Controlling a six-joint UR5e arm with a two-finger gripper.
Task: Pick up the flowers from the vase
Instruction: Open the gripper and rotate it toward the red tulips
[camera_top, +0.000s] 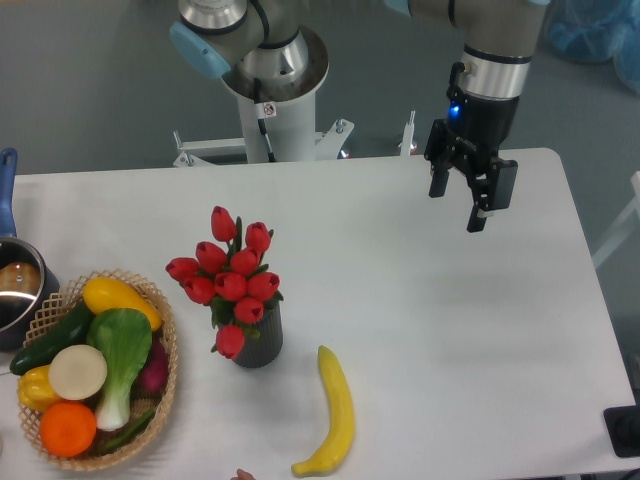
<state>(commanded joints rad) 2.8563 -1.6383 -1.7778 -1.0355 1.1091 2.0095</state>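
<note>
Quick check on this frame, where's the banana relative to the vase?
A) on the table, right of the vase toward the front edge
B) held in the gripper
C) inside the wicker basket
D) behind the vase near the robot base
A: the banana lies on the white table, right of the vase, outside the basket; the gripper is empty, off at the far right.

small red-and-white sticker on robot base (268, 110), too small to read, no legible text

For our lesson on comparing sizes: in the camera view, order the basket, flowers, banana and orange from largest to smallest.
1. Basket
2. Flowers
3. Banana, slimmer than the flowers, so this pair is close
4. Orange
</note>
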